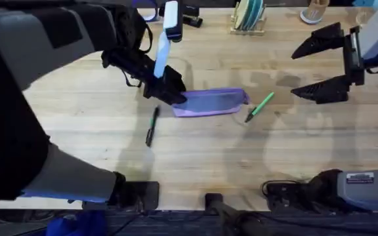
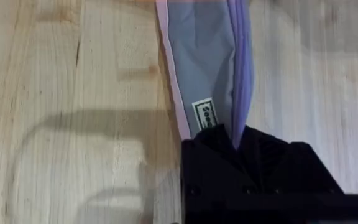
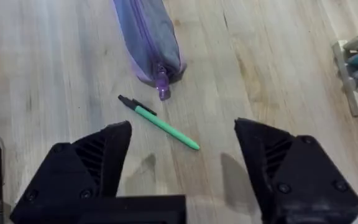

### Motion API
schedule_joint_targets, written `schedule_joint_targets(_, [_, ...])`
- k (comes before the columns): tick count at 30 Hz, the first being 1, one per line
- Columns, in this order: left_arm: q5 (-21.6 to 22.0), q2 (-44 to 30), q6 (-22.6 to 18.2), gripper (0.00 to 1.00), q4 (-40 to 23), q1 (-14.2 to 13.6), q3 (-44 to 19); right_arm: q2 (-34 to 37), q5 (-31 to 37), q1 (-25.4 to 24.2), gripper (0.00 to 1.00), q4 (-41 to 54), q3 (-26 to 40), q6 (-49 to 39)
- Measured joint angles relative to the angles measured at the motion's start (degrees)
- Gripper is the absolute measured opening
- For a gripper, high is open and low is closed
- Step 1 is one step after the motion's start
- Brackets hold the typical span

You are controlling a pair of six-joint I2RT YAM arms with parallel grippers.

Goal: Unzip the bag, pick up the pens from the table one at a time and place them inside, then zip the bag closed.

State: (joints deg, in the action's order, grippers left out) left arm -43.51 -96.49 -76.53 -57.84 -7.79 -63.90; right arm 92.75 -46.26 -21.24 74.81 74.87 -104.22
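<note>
Left gripper [image 1: 169, 88]: pressed together on the left end of the bag, pinching the fabric there; the left wrist view shows the end seam running in between its black fingers [image 2: 210, 149].
Right gripper [image 1: 320, 65]: spread wide, holding nothing, raised over the table to the right of the bag.
Bag [image 1: 212, 103]: lavender pouch with grey panel, lying lengthwise on the table [image 1: 294, 144] near its middle; zipper appears closed, with the pull [image 3: 162, 92] at the right end.
Green pen [image 1: 260, 106]: on the table just beside the bag's right end, close to the pull, apart from it.
Black pen [image 1: 151, 126]: on the table just beside the bag's left end, on the near side, below the left gripper.
Stage, as judged: 0 pens inside; unzipping not yet done.
Risk 1: bag drags or lifts when the pull is tugged, if the left pinch slips off the fabric.
Risk 2: right fingers descending for the pull may knock the green pen, which lies so near.
Surroundings: rack of plates [image 1: 249, 16] at the far edge, well apart.
Obstruction: nothing between the right gripper and the pull.
</note>
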Motion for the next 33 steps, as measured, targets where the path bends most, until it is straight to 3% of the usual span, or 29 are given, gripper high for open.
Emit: schedule_joint_targets(33, [0.00,0.00,0.00,0.041,0.00,0.00,0.00,0.00,1.87,3.59,0.995,2.31,0.00,0.00])
